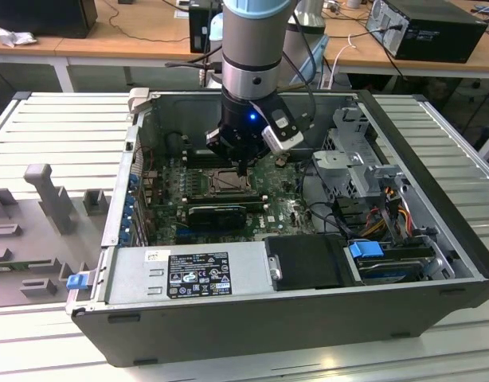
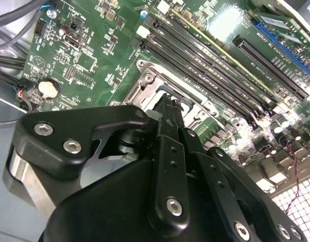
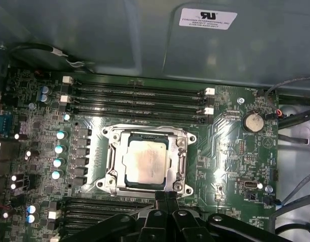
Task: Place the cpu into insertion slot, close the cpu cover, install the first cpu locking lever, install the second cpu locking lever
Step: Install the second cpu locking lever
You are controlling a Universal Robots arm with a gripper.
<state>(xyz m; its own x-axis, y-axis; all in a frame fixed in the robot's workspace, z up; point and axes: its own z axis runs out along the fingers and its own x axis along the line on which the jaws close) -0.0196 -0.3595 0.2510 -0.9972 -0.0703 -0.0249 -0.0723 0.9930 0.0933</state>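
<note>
The cpu (image 3: 145, 160) lies silvery face up inside the insertion slot (image 3: 107, 135) on the green board. The cpu cover (image 3: 182, 157), a metal frame with a square window, lies flat around the chip. My gripper (image 3: 167, 194) is shut with nothing between its fingers, and its tips hover at one edge of the socket. In the second wrist view the joined black fingertips of the gripper (image 2: 167, 102) point down at the socket's metal rim (image 2: 154, 79). In the exterior view the gripper (image 1: 243, 169) hangs just above the socket (image 1: 222, 181), inside the open computer case. I cannot tell how the locking levers stand.
Long black memory slots (image 3: 140, 96) run beside the socket, and a black card (image 1: 217, 213) lies nearer the power supply (image 1: 189, 274). The drive cage (image 1: 364, 159) and cables (image 1: 380, 215) fill the exterior view's right. Case walls (image 1: 121, 191) ring the board. Grey fixtures (image 1: 45, 191) stand on the table.
</note>
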